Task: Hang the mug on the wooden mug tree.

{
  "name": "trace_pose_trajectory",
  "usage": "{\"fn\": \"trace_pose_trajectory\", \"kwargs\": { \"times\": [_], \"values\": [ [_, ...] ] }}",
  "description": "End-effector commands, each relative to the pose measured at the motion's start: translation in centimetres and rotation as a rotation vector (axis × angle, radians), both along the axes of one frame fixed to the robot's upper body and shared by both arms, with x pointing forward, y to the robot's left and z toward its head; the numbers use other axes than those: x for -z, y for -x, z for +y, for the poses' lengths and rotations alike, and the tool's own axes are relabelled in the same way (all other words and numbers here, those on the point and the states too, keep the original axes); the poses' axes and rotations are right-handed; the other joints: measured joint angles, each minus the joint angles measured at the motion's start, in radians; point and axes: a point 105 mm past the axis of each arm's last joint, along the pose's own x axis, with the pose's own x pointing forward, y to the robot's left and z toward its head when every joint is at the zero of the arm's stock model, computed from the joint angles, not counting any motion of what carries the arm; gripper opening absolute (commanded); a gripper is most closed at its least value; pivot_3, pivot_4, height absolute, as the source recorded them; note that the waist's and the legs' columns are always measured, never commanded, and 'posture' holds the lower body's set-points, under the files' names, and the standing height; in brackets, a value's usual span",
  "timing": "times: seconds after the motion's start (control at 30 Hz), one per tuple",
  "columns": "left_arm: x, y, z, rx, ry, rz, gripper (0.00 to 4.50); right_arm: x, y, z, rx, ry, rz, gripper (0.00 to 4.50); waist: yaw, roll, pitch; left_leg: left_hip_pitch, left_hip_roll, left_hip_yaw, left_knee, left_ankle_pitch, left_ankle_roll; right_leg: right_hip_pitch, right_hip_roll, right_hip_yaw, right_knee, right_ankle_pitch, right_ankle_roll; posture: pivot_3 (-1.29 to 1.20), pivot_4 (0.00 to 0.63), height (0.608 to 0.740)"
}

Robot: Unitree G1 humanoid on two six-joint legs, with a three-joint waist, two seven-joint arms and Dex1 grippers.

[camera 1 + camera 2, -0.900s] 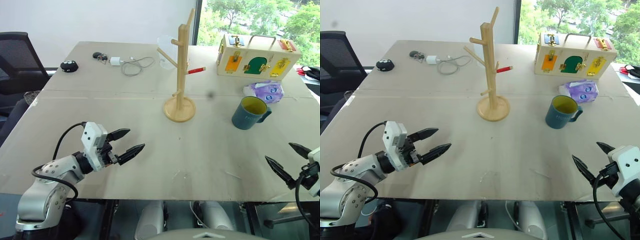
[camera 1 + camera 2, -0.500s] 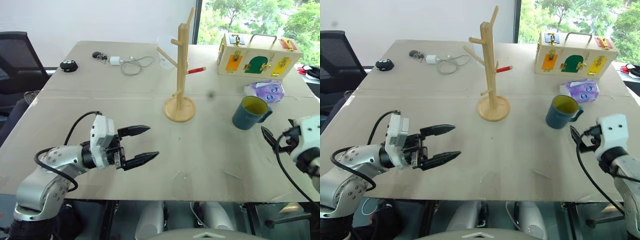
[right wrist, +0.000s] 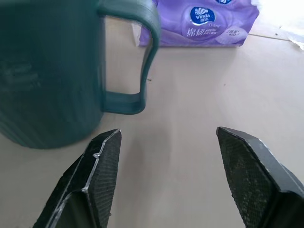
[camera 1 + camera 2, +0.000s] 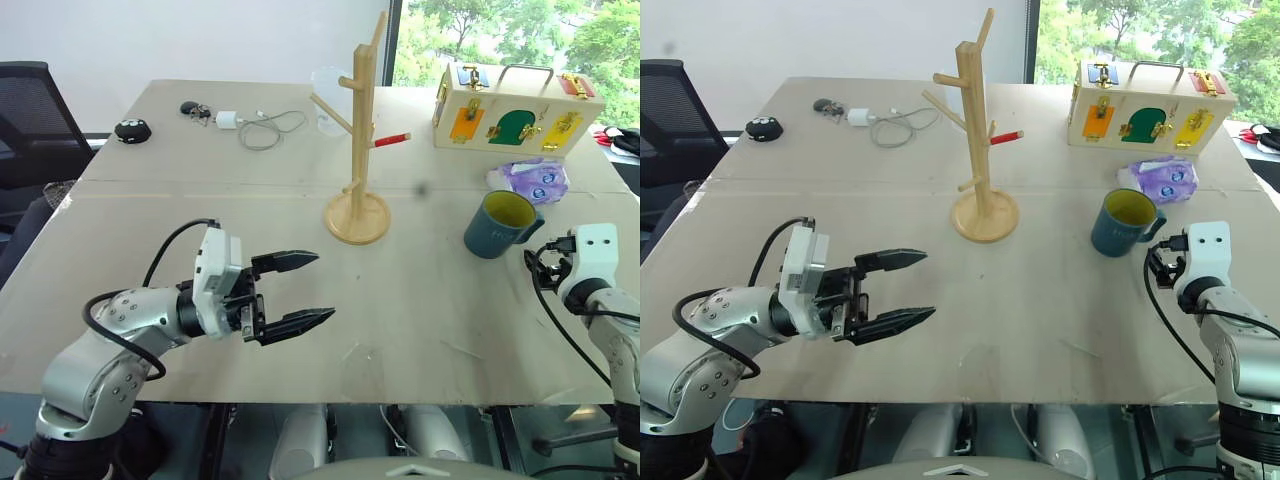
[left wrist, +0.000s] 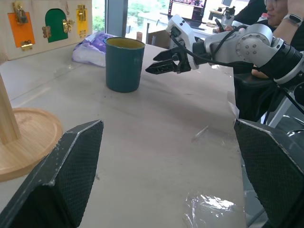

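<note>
Two end effectors: both empty, nothing gripped.
Right end effector: fingers part open, pointed at the mug's handle side and just short of it; the wrist view shows the handle loop close ahead, nearer one finger than centred in the gap.
Left end effector: fingers apart, held level above the desk's near left part, well apart from the mug.
Mug: upright on the desk, right of the mug tree, handle turned toward the right arm, not lifted.
Mug tree: upright mid-desk on its round base, pegs bare, one red-tipped.
Change: within the last second the right end effector has come up from the desk's near edge to the mug; the left has swung inward; mug and tree unmoved.
Meaning: judged as the end of the approach; grasp, lift and hanging all remain.
View difference, right wrist: shows the handle's line-up with the fingers, which the head views hide behind the wrist housing.
View difference, left wrist: shows the right fingers side-on, clear of the mug.
Surroundings: purple tissue pack just behind the mug; latch box beyond.
</note>
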Motion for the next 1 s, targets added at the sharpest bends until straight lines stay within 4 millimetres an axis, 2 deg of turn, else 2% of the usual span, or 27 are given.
{"fn": "trace_pose_trajectory", "kwargs": {
  "times": [0.03,0.47,0.57,0.63,0.73,0.9,1.0],
  "values": [
    [-1.2,0.7,-0.4,0.016,0.014,-0.060,4.50,-1.2,-0.8,0.1,-0.016,0.014,-0.064,3.20,0.000,0.000,0.000,0.000,0.000,0.000,0.001,0.000,0.000,0.000,0.000,0.000,0.000,0.000,0.000,0.00,0.150,0.740],
    [-1.6,0.5,0.1,0.010,0.035,-0.051,4.50,-1.4,-3.0,1.0,-0.035,-0.028,-0.118,3.20,0.000,0.000,0.000,0.000,0.000,0.000,0.000,0.000,0.000,0.000,0.001,0.002,0.001,0.001,0.001,0.00,0.150,0.740],
    [-1.6,0.5,0.1,0.006,0.035,-0.053,4.50,-1.4,-3.4,1.1,-0.037,-0.022,-0.125,2.37,-0.001,0.000,0.000,0.000,0.000,0.000,0.001,0.000,0.000,0.000,0.001,0.002,0.001,0.001,0.001,0.00,0.150,0.740],
    [-1.6,0.4,0.2,0.004,0.035,-0.054,4.50,-1.6,-3.6,1.2,-0.043,-0.022,-0.133,1.56,-0.002,0.000,0.000,0.000,0.000,0.000,0.001,0.000,0.000,0.000,0.001,0.002,0.001,0.001,0.001,0.00,0.150,0.740],
    [-1.7,0.4,0.2,0.000,0.034,-0.054,4.50,-1.7,-3.8,1.3,-0.050,-0.019,-0.139,0.03,-0.002,0.000,0.000,0.000,0.000,0.000,0.001,0.000,0.000,0.000,0.001,0.002,0.001,0.001,0.001,0.00,0.150,0.740],
    [-1.5,0.3,0.3,-0.006,0.037,-0.054,4.50,-2.1,-4.0,1.8,-0.084,-0.011,-0.158,0.03,-0.006,0.000,0.000,0.000,0.000,0.000,0.001,0.000,0.000,0.000,0.001,0.002,0.001,0.001,0.001,0.00,0.150,0.740],
    [-1.6,0.2,0.6,-0.023,0.057,-0.053,4.50,-3.6,-3.8,2.4,-0.128,-0.001,-0.202,0.03,-0.010,0.000,0.000,0.000,0.000,0.000,0.001,0.000,0.000,0.000,0.001,0.002,0.001,0.001,0.001,0.00,0.150,0.740]
  ]
}}
